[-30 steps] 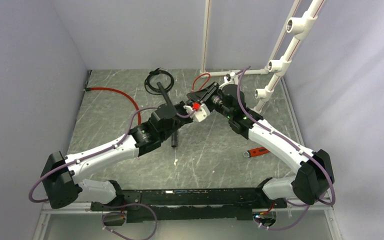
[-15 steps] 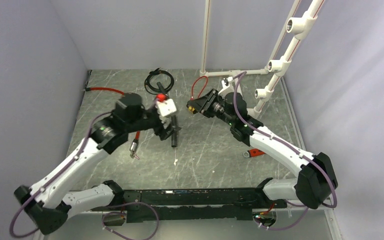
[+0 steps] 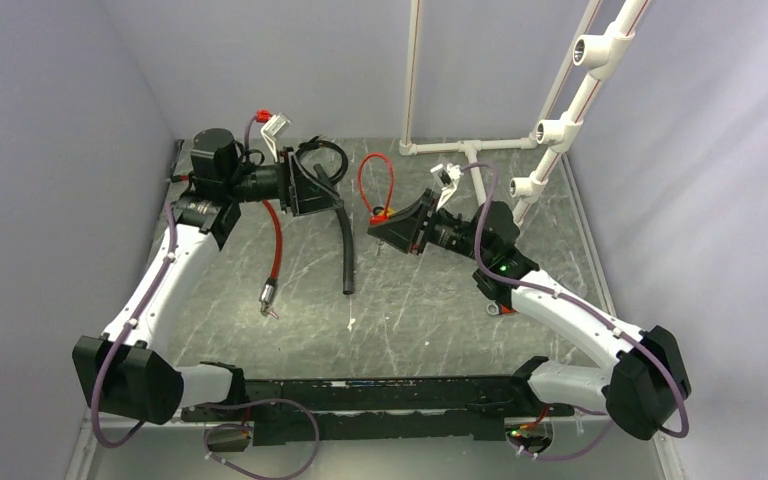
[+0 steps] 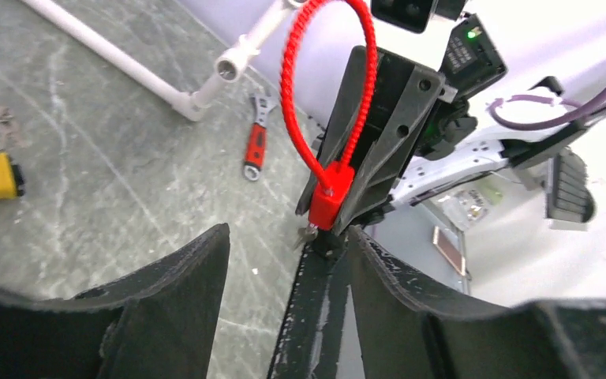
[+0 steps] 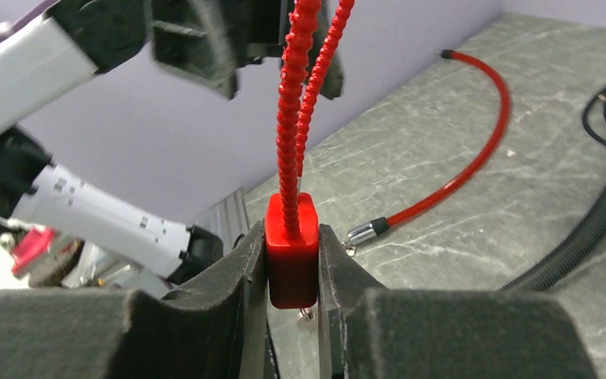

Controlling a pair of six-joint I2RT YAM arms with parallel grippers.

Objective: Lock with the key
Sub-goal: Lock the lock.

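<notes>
The right tool pinches the red lock by its body above the middle of the desk. The lock's beaded loop rises from the body, and a small metal key shows at its underside. Farther back on the left, the left tool hangs spread and empty, facing the lock from close by.

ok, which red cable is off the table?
The beaded red loop, pinched by its red block in the right gripper. The smooth red cable with the metal tip lies flat on the table.
</notes>
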